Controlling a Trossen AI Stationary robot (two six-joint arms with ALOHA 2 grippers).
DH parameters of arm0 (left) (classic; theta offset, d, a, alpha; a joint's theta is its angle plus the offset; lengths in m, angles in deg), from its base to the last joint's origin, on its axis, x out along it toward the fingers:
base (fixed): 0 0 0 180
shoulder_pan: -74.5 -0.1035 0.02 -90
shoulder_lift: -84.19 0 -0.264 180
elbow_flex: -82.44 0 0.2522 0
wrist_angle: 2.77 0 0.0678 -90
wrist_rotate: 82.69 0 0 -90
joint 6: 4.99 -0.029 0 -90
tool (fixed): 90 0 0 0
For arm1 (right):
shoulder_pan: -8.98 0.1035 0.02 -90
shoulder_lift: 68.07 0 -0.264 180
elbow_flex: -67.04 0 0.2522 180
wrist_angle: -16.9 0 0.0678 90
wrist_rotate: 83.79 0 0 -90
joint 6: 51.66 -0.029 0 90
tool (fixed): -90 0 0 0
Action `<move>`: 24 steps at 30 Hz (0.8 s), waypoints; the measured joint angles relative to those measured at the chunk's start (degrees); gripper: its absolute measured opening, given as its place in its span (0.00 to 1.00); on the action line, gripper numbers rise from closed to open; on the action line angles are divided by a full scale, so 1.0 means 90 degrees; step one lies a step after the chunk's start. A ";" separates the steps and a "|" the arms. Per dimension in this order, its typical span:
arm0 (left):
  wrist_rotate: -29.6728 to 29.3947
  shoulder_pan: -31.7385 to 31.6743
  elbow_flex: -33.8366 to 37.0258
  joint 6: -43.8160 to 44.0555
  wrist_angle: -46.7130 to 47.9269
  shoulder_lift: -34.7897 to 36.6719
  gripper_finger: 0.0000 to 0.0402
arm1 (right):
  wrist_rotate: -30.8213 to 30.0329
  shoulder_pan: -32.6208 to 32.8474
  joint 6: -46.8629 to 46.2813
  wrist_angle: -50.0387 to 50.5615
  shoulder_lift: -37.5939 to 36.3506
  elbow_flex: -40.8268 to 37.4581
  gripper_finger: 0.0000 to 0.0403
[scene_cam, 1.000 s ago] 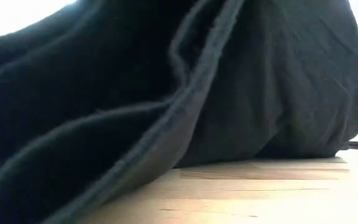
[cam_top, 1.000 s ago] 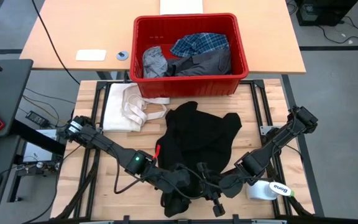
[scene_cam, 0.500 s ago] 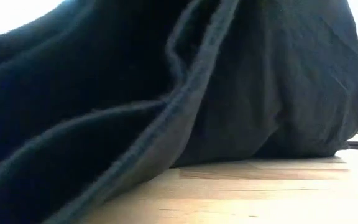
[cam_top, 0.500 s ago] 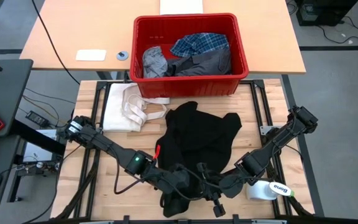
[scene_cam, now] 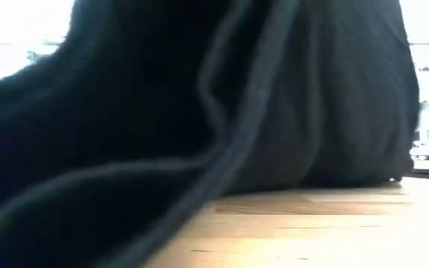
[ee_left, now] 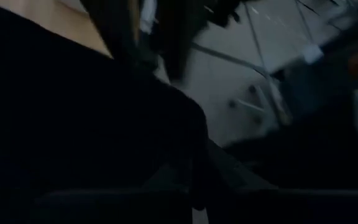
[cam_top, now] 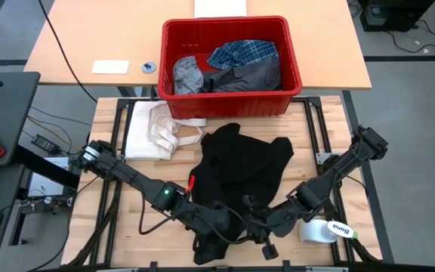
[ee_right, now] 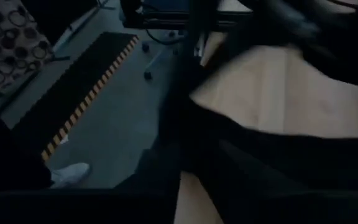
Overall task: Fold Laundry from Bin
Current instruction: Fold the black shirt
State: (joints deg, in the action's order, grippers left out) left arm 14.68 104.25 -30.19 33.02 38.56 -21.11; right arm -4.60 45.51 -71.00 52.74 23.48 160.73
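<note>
Black garment [cam_top: 236, 174] (left pincer [cam_top: 219, 229] clamped)

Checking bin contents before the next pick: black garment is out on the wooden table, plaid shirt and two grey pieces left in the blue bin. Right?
One thing is wrong: the bin is red, not blue, as the high view shows. The rest stands: the black garment lies on the wooden table, and the plaid shirt and two grey pieces are in the bin.
</note>
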 joint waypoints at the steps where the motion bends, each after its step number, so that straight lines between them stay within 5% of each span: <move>1: 0.0241 0.0019 0.0000 0.0098 0.0071 0.0060 0.03 | -0.0074 0.0000 -0.0003 0.0169 -0.0094 0.0002 0.32; 6: 0.1276 0.0173 -0.0005 0.0836 0.0895 0.0293 0.03 | -0.1350 -0.0015 -0.0706 0.1493 -0.0362 0.0004 0.37; 10: 0.1502 0.0444 -0.0005 0.1072 0.1958 0.0411 0.03 | -0.2255 -0.0104 -0.1571 0.2355 -0.0322 -0.0040 0.37; 19: 0.1174 0.1206 -0.0007 0.1474 0.5139 0.0516 0.03 | -0.1509 -0.0835 -0.1453 0.1762 -0.0289 -0.1111 0.37; 24: 0.0428 0.1584 -0.0007 0.2011 0.5767 0.0516 0.05 | -0.1051 -0.1452 -0.0674 0.1299 -0.0282 -0.1417 0.38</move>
State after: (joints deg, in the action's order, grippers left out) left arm 18.53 118.51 -30.25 51.12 90.46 -16.47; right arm -14.06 32.45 -77.06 64.43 20.94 147.98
